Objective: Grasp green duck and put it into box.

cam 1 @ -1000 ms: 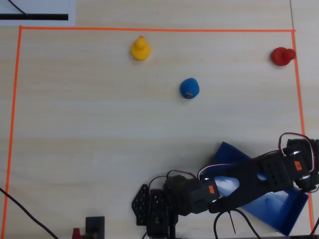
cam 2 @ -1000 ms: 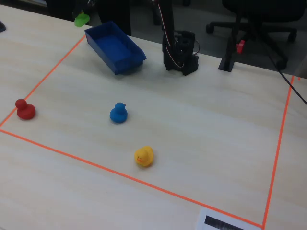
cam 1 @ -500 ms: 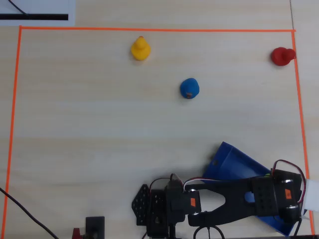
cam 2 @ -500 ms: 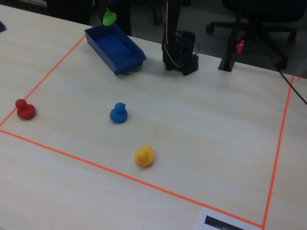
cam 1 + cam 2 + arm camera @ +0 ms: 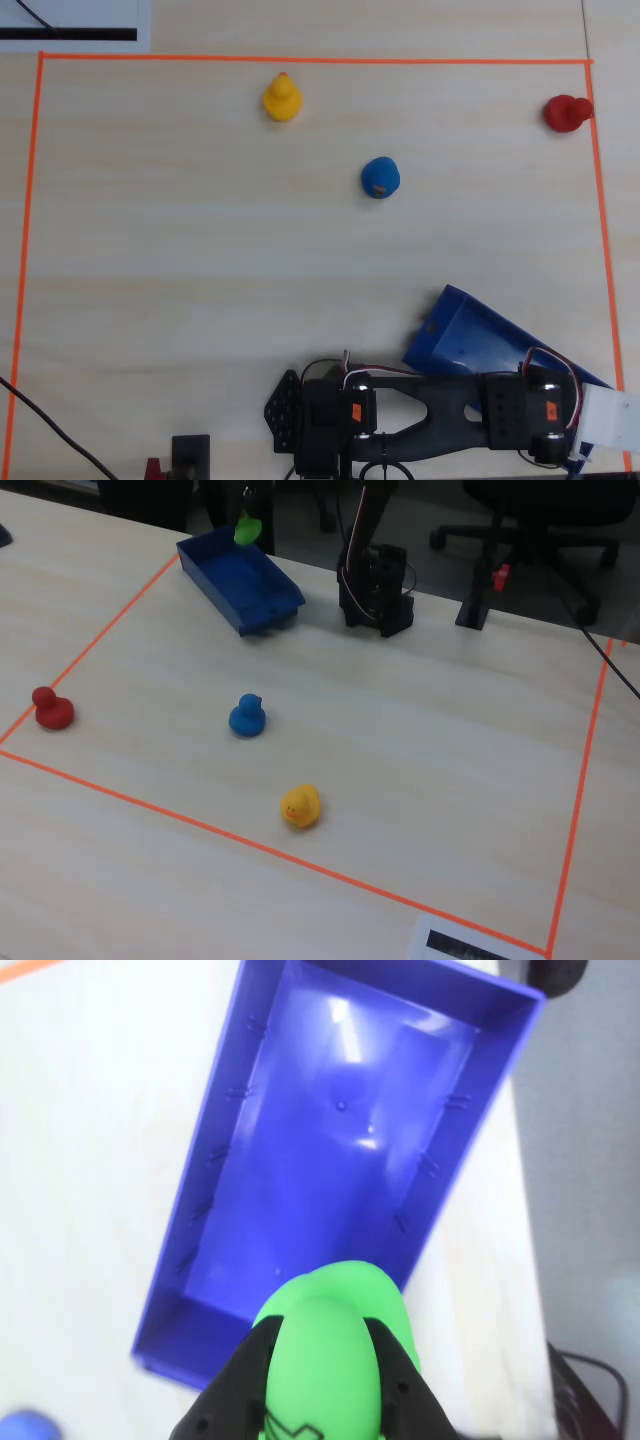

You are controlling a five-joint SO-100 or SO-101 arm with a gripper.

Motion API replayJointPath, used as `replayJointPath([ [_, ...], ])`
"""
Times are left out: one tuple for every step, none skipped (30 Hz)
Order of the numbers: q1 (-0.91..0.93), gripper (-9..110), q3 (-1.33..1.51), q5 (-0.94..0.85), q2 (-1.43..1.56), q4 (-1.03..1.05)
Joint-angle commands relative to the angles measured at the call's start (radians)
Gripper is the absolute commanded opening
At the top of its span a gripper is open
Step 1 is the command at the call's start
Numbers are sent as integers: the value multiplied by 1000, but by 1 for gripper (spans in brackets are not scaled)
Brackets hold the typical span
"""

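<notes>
The green duck (image 5: 325,1360) is bright, smooth and rounded, pinched between the black fingers of the gripper (image 5: 322,1375) above the near end of the one blue box (image 5: 340,1150). Away from the box sit one blue duck (image 5: 246,715), one yellow duck (image 5: 300,806) and one red duck (image 5: 50,707).

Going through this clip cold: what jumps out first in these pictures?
The green duck fills the bottom of the wrist view, pinched in the black claw above the empty blue box. In the fixed view, blue duck, yellow duck and red duck sit scattered inside the orange tape outline.
</notes>
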Motion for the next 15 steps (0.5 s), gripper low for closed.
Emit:
replayJointPath([
  [-3, 0, 31, 0, 12, -94],
  [-5, 0, 35, 0, 3, -106],
  [-5, 0, 38, 0, -8, -117],
  [-5, 0, 38, 0, -18, -127],
  [-5, 0, 38, 0, -31, -137],
  [-2, 0, 38, -2, -44, -146],
  [0, 0, 38, -5, -58, -155],
  [5, 0, 41, -8, -71, -166],
  [9, 0, 46, -8, -84, -178],
  [15, 0, 52, -8, -98, -193],
  [23, 0, 60, -14, -114, -210],
  [31, 0, 67, -21, -127, -224],
  [38, 0, 77, -31, -141, -242],
  [46, 0, 89, -40, -153, -264],
  [52, 0, 103, -52, -163, -285],
])
